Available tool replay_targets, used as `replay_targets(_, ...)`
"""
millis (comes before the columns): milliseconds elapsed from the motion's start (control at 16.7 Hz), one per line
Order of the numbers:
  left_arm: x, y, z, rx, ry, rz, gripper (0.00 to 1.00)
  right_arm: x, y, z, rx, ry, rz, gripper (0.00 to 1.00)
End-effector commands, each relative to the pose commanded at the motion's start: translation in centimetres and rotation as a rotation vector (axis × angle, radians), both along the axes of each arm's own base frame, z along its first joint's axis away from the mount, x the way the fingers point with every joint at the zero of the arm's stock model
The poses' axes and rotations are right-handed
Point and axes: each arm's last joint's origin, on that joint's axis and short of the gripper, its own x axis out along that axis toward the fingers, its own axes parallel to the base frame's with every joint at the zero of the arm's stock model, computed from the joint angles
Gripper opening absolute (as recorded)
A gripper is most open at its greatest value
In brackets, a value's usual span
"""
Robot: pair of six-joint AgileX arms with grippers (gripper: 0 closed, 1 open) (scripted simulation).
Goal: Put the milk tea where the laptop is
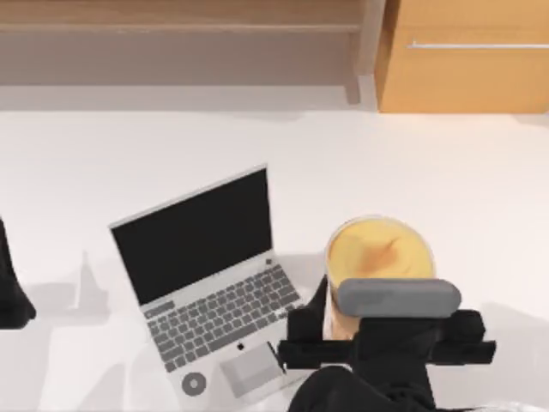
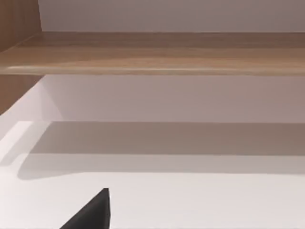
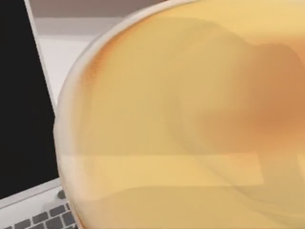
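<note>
Two arms are present in the top view. The right gripper [image 1: 375, 330] sits in the lower right-centre of the frame, directly at the milk tea [image 1: 378, 254]. Its black body and a grey wrist housing cover the near side of the cup, so it cannot be told whether the jaws are spread or closed on the cup.

The milk tea occupies the centre-right of the top view, on the white table [image 1: 429, 163], just beside the right edge of the laptop [image 1: 210, 283]. Its pale rim and creamy orange-tan surface are visible from above. In the right wrist view, the cup [image 3: 181, 119] is very close to the camera, with the laptop's black screen [image 3: 24, 95] at the frame's left edge and a few grey keys in the lower left corner.

The laptop stands open in the left-centre of the top view, turned at an angle, with the trackpad and round grey sticker [image 1: 195, 384] near the bottom edge.

The left arm [image 1: 10, 287] is parked at the far left edge of the top view. The left wrist view shows bare table and a wooden shelf [image 2: 152, 52] across the upper frame.
</note>
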Motion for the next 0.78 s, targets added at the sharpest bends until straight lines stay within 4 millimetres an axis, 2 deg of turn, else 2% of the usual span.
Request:
replay_targets(240, 0.0, 0.0, 0.0, 0.0, 0.0, 0.0, 1.0, -0.01, -0.02, -0.05, -0.002, 0.001, 0.0, 0.0)
replay_targets(780, 0.0, 0.0, 0.0, 0.0, 0.0, 0.0, 1.0, -0.01, -0.02, -0.05, -0.002, 0.001, 0.0, 0.68)
